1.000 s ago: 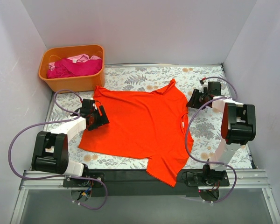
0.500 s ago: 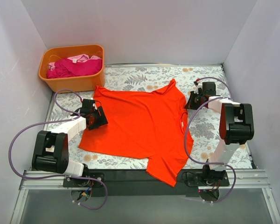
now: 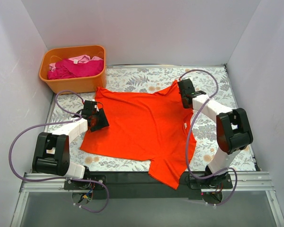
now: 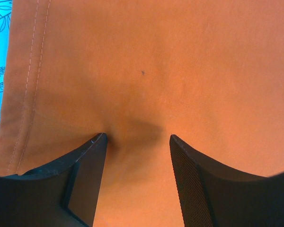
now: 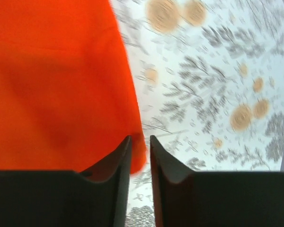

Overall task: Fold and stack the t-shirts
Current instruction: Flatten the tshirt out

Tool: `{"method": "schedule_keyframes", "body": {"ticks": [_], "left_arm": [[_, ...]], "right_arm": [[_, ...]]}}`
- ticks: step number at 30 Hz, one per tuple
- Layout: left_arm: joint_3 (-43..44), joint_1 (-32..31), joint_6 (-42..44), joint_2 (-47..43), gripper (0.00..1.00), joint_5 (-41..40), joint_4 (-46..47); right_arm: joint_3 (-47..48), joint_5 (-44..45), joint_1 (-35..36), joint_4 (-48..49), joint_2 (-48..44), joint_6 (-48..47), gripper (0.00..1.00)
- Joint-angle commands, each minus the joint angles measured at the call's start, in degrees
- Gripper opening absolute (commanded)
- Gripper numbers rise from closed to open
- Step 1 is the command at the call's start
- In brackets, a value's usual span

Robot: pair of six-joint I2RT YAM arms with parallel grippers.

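An orange-red t-shirt lies spread flat on the flower-patterned table. My left gripper rests on its left side just inside the hem. In the left wrist view the jaws stand open, tips pressed into the shirt, with a small pucker of cloth between them. My right gripper is at the far right sleeve. In the right wrist view its jaws stand a narrow gap apart, straddling the edge of the sleeve. Magenta pink t-shirts and a pale pink one lie heaped in the tub.
The orange plastic tub stands at the back left corner, just beyond the shirt's far left hem corner. White walls close in the table on three sides. Patterned table shows to the right of the shirt.
My right arm has risen a little and turned its gripper at the shirt's far right sleeve. My left gripper stayed in place and its jaws have narrowed somewhat.
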Motion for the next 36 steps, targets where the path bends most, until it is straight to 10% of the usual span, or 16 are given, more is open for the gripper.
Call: {"method": "schedule_keyframes", "body": {"ticks": [1, 16, 36], "left_arm": [[-0.55, -0.45, 0.17, -0.04, 0.52, 0.67, -2.04], [1.92, 0.86, -3.60, -2.07, 0.56, -4.51, -2.21], [-1.60, 1.39, -16.69, 1.37, 0.45, 5.68, -8.37]], "right_arm": [[-2.37, 5.84, -8.80, -3.52, -3.75, 3.14, 0.30], [-13.19, -35.91, -12.61, 10.01, -9.67, 13.25, 0.33], [-1.08, -34.79, -27.38, 16.35, 10.98, 11.24, 0.31]]}}
